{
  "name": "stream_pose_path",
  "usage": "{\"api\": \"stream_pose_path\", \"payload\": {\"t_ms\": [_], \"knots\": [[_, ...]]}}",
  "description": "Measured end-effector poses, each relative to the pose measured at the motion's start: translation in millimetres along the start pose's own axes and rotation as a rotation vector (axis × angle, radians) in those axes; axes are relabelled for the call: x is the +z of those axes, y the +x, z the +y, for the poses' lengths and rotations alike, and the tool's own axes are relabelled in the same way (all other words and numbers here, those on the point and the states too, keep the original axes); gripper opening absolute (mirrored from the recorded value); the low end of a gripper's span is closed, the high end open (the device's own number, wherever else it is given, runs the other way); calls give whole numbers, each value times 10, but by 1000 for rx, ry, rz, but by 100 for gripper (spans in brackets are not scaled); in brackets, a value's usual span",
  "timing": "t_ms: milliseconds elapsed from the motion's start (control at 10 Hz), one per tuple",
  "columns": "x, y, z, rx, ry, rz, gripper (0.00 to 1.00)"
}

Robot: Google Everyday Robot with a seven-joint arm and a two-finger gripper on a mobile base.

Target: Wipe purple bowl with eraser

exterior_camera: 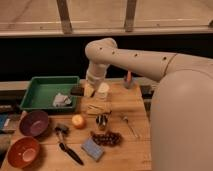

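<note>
The purple bowl point(34, 123) stands at the table's left, below the green tray point(41, 86). A small black block, the eraser point(76, 90), is held in my gripper, off the table. My gripper point(89, 90) hangs tip-down from the bent white arm and is shut. It holds the eraser. The gripper is well above and to the right of the purple bowl.
A white cup point(102, 90) stands just right of the gripper. An orange-brown bowl point(22, 151), a black-handled brush point(67, 147), a blue-grey sponge point(92, 148), an orange fruit point(78, 121), a metal cup point(101, 121), grapes point(106, 138) and a spoon point(129, 125) crowd the table. White cloth point(61, 100) lies in the tray.
</note>
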Motion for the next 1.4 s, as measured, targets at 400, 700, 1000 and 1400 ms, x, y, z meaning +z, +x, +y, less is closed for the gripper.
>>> {"api": "stream_pose_path", "payload": {"t_ms": [400, 700, 1000, 1400], "knots": [[-5, -47, 40, -27, 5, 4, 0], [76, -378, 291, -147, 18, 27, 0], [360, -944, 765, -309, 4, 63, 0], [1006, -1124, 1410, -452, -85, 100, 0]]}}
